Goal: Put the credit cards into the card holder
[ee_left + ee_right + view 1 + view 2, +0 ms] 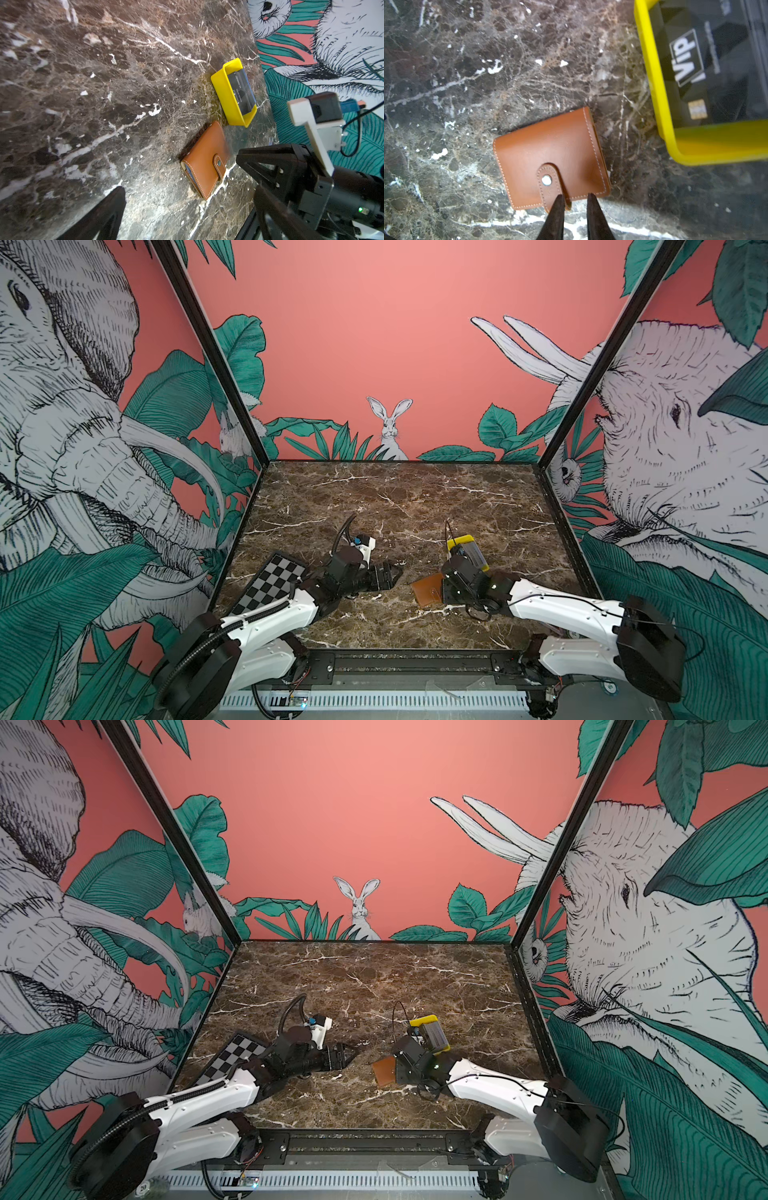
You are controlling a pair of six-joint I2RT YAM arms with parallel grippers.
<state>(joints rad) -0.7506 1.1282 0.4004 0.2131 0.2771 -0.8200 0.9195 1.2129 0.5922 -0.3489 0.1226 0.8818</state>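
Left fingers (104, 218) spread wide; right fingers (556, 218) narrowly apart (both reaching low, toward centre).

The table (395, 497) has a dark brown top with white lines, like stone. A brown card holder (427, 590) lies flat and closed at 5 o'clock from the middle. A yellow tray (460, 540) sits near it at 3 o'clock. A black-and-white checkerboard (270, 580) lies at the 8 o'clock edge.

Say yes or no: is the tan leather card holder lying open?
No; the tan leather card holder lies closed, its snap tab folded over the cover.
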